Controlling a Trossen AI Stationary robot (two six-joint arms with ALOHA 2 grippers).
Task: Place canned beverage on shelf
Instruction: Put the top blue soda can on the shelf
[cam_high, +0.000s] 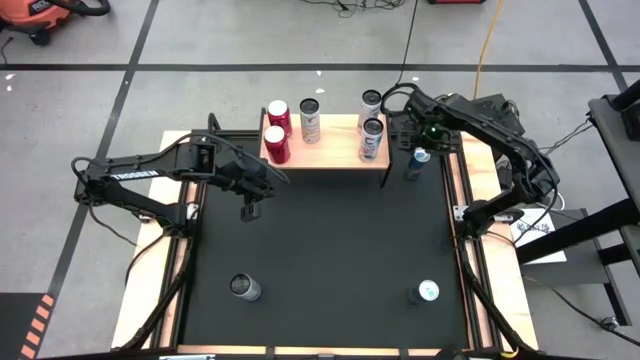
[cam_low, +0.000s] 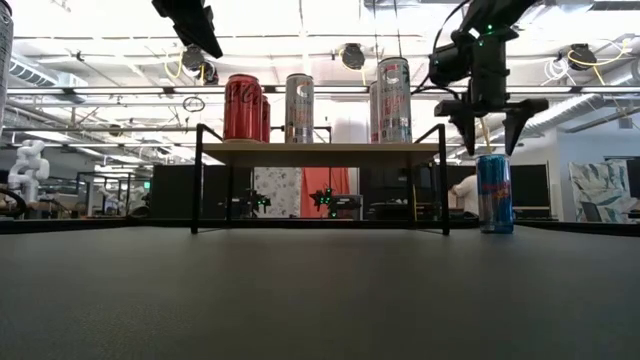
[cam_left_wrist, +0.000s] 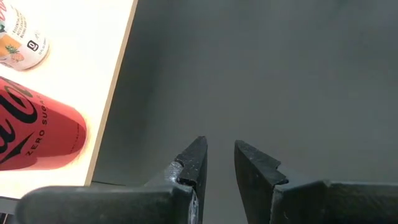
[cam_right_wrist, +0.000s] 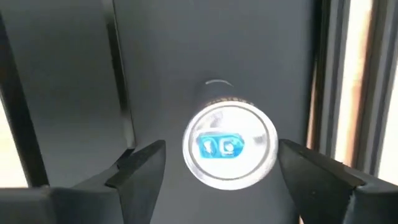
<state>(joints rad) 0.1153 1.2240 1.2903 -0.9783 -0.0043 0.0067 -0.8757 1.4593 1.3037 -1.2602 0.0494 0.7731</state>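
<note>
Five cans (cam_high: 310, 120) on shelf (cam_high: 330, 155), three on mat (cam_high: 320, 250); right end effector (cam_low: 490, 125) wide, left (cam_high: 248, 212) narrow.

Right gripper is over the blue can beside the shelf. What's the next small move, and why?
Probably lower the right gripper straight down. Its fingers are open and sit above the blue can, which stands upright on the mat just off the shelf; the wrist view shows the can top centred between them. Close only once the fingers flank the can's sides.
</note>
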